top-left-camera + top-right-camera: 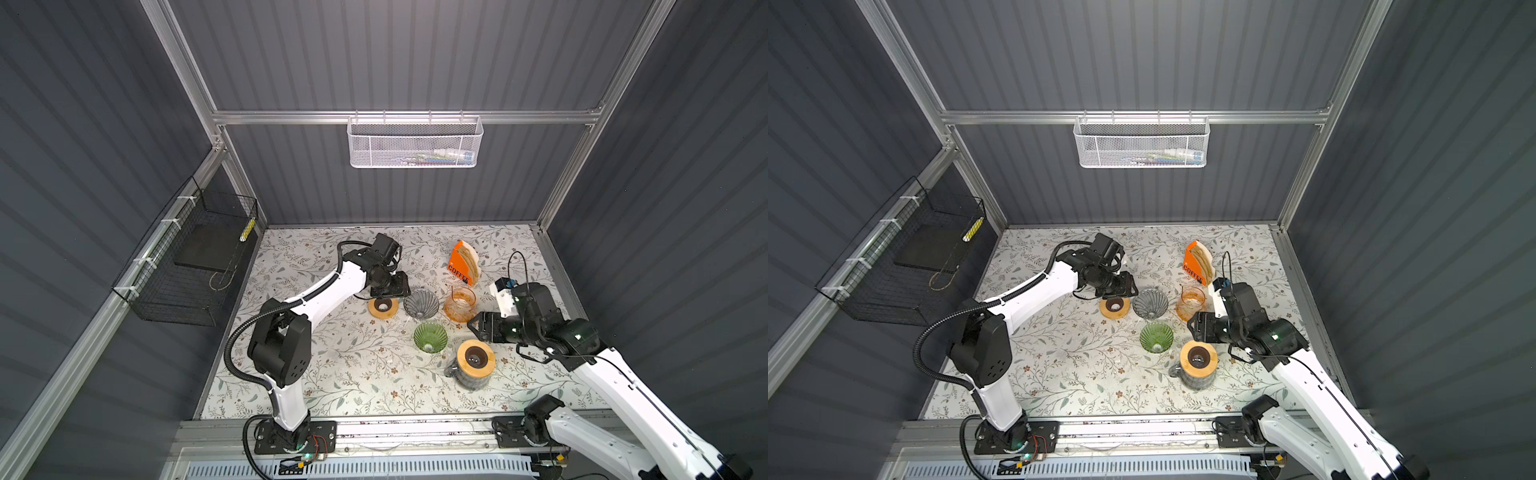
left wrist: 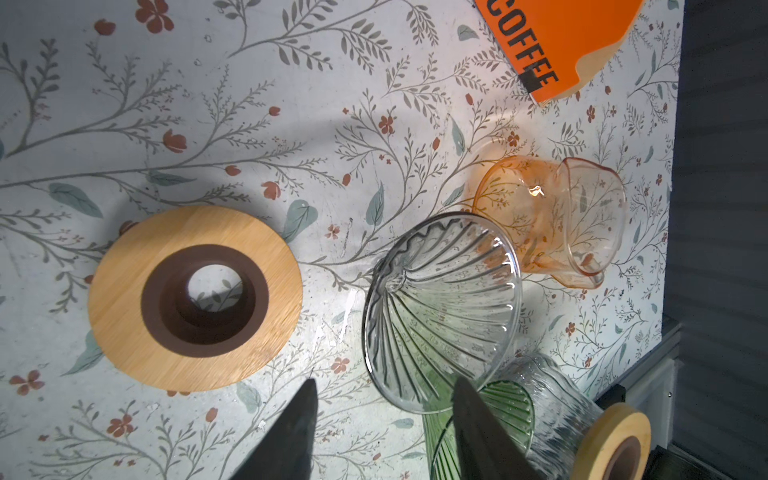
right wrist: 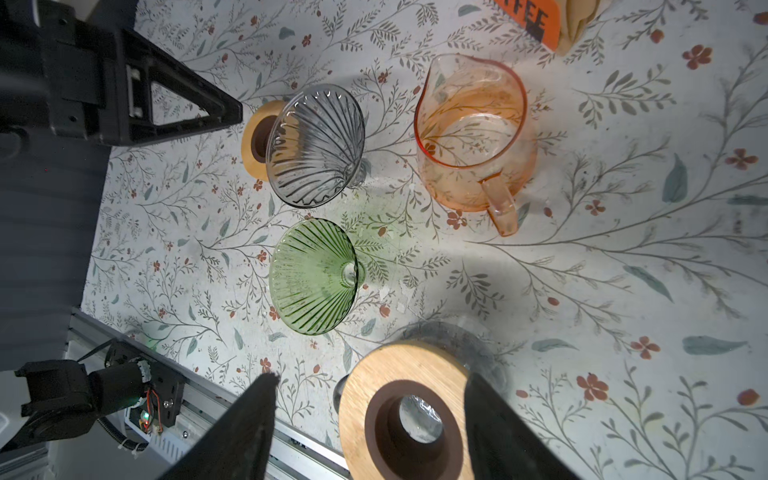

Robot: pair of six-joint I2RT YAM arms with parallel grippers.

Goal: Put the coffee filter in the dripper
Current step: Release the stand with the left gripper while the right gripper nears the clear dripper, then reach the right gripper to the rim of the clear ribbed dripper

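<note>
Toward the far edge of the counter (image 1: 332, 386), coffee filters (image 1: 473, 258) stood in their orange holder (image 1: 458, 266), apart from the grey dripper (image 1: 421, 302). My left claw (image 2: 384, 386) and right claw (image 3: 370, 378) both hung open, empty.

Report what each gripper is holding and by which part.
Nothing is held: the left gripper and the right gripper are both open and empty.

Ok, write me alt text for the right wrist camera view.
The right hand, open, hovers above a round bamboo ring with a brown centre, on a glass jar. Beyond, on the floral tabletop, a green ribbed glass dripper and a grey ribbed glass dripper stand upright beside an upright orange glass pitcher.
</note>
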